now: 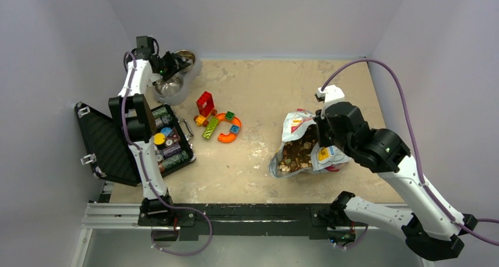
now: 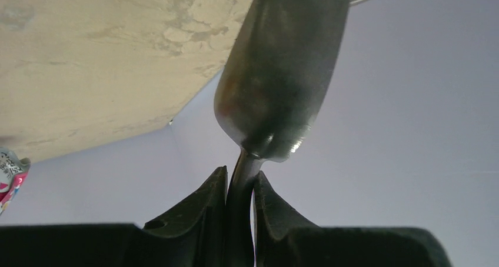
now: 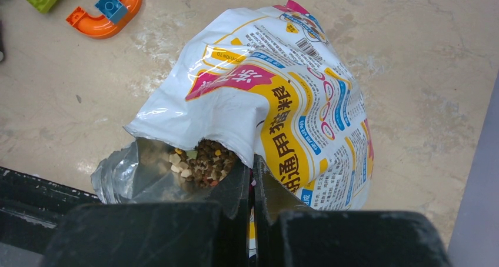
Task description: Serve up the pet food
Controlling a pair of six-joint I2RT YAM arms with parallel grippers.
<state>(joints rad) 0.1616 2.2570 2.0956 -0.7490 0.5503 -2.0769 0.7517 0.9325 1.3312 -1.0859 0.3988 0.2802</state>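
The pet food (image 1: 297,154) fills an open, colourful bag (image 1: 306,139) lying at the table's right. My right gripper (image 1: 320,133) is shut on the bag's torn edge. The right wrist view shows kibble (image 3: 203,161) in the bag's (image 3: 282,96) mouth, just beyond my right gripper (image 3: 253,168). At the far left corner my left gripper (image 1: 167,64) is shut on the thin handle of a metal scoop (image 1: 185,57), held above a steel bowl (image 1: 169,87). In the left wrist view the scoop (image 2: 276,73) rises from my left gripper (image 2: 240,182); its inside is hidden.
An open black case (image 1: 106,143) holding several jars (image 1: 168,140) lies at the left, beside my left arm. Colourful toy blocks (image 1: 206,104) and an orange curved piece (image 1: 229,136) are scattered mid-table; the curved piece (image 3: 109,11) also shows near the bag. Walls close three sides.
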